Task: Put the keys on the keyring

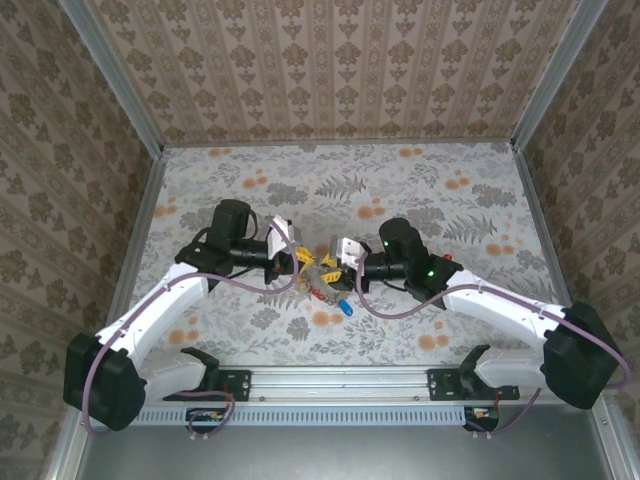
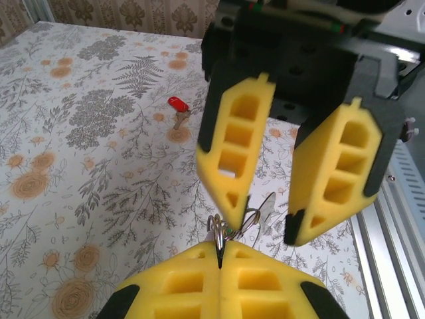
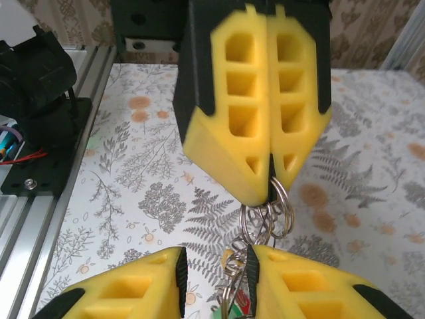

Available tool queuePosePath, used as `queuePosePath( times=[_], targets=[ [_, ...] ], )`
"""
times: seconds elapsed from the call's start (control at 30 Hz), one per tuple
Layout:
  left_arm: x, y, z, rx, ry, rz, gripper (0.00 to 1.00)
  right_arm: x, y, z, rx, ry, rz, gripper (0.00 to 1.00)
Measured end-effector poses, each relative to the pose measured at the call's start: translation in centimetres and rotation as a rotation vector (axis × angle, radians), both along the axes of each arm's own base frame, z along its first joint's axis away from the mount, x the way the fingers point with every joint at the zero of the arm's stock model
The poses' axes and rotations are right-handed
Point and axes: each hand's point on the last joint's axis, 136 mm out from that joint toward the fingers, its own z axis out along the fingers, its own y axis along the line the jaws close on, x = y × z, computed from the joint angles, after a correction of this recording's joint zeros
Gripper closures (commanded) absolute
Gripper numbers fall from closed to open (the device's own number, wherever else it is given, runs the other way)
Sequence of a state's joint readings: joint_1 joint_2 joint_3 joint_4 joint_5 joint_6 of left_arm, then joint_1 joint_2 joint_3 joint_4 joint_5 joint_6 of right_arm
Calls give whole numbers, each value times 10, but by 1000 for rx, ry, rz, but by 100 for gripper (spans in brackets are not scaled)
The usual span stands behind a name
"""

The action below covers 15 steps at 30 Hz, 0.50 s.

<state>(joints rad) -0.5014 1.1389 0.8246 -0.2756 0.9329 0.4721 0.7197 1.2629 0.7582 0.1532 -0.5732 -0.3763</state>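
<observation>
The keyring (image 3: 265,216), a bunch of thin metal loops, hangs above the table between my two grippers. My left gripper (image 2: 220,256) is shut on its small rings; from the right wrist its closed yellow fingers (image 3: 239,126) pinch the rings from above. My right gripper (image 3: 216,279) is open, with the loops lying against its right pad. Key heads in green and red (image 3: 240,307) dangle below, partly hidden. From above the bunch (image 1: 322,278) sits between left gripper (image 1: 300,262) and right gripper (image 1: 345,264). A blue key (image 1: 344,308) lies just in front. A red key (image 2: 176,104) lies on the table farther off.
The floral tabletop (image 1: 400,180) is walled on three sides by patterned panels. A metal rail (image 1: 340,385) with both arm bases runs along the near edge. The right gripper's open fingers (image 2: 232,146) are close to the left gripper's tips.
</observation>
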Motion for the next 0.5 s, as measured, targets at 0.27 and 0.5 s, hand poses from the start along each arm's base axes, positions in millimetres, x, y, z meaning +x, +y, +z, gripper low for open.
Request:
queuePosePath(
  times=[0.27,0.5],
  targets=[
    [-1,-1,-6,-7,11,4,100,4,2,-6,-4,64,-22,67],
    [0,-1,-7,-15,26,11,100,5,1,-6,-6,75,-37,74]
  ],
)
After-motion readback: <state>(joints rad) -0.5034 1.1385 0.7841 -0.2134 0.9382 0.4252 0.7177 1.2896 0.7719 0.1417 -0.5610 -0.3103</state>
